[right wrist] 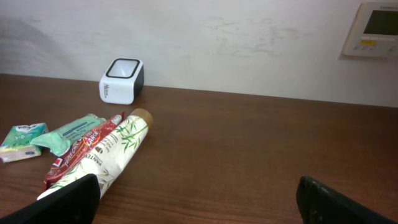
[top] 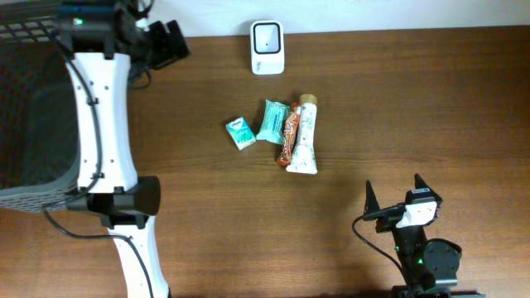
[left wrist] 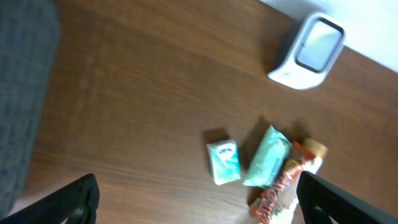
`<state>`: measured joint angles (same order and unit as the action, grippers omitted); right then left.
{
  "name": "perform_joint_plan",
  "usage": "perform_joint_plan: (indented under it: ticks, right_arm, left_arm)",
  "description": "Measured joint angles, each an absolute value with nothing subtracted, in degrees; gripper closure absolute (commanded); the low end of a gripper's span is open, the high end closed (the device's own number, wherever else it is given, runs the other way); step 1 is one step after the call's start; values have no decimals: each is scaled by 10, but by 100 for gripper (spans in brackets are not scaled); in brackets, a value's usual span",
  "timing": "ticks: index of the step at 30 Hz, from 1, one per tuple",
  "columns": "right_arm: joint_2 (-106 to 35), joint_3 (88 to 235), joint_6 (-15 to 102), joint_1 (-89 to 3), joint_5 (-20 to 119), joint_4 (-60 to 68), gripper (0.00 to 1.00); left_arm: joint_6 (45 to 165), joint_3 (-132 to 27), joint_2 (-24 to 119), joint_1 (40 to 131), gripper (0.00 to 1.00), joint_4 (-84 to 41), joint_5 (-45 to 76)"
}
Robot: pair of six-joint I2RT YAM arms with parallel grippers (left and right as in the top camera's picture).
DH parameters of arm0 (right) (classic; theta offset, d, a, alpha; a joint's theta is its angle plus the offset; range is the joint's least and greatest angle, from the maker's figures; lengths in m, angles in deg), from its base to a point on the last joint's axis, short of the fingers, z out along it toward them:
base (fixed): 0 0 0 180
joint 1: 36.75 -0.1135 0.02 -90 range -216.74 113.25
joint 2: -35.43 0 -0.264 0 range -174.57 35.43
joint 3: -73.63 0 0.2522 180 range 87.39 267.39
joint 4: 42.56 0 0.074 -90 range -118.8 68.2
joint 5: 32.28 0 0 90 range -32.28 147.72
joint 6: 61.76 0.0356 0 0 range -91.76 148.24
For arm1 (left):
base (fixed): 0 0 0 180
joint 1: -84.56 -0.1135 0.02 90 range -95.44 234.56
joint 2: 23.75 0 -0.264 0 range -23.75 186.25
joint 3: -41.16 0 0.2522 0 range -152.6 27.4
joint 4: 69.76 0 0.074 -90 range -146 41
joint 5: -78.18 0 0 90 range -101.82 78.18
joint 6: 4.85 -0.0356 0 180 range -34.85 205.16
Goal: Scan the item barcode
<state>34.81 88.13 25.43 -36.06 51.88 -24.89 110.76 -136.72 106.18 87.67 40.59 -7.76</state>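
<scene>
1. Logged four items clustered at table centre, all lying flat: tissue pack, teal wipes pack, red snack bar and bamboo-print tube. Noted bar and tube touching, tissue pack just beside the wipes at 8 o'clock.
2. Placed scanner at 12 o'clock of the cluster, near the table's far edge, window tilted upward. Saw nothing held over or before it.
3. Found left gripper at 10 o'clock of the cluster, beside the mesh basket. Spread to full width in its wrist view, gripping nothing.
4. Found right gripper at 5 o'clock of the cluster, well apart from it. Likewise gaping wide and empty.
5. Judged no scan under way: no item lifted, none presented to the window.
6. Cannot tell whether the basket already holds scanned goods; mesh dark and partly out of frame.
7. Reckoned as left to do: pick one item, turn its barcode to the scanner window, hold it there.
</scene>
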Motion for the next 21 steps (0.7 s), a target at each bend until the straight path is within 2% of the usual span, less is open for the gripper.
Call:
perform_joint_plan:
  ticks: [7,9,12,14,18,20,21]
  right_arm:
    - [348,881,265,-361,505,-256,1]
    - [348,881,312,-361,439,-280,1]
    - [348,880,418,-361,263,-304,2]
    - [348,880,456,-361,202,-348,1]
    - [347,889,560,-361,178,-670,1]
    - [338,951,579,-361,233,-657,1]
    - [325,994,563,-361,250,-589,1]
  left_arm:
    - [1106,-1367,1062,851,1,406,-77]
    - [1106,-1367,1062,852,1,406,-77]
    - [1106,-1367,1062,852,1,406,-77]
    - [1106,-1367,1062,852,1,406,-77]
    - [1104,-1367,1062,852,1,407,-76]
    - [1104,-1367,1062,852,1,407,-76]
    - [1104,-1367,1062,852,1,405,-76]
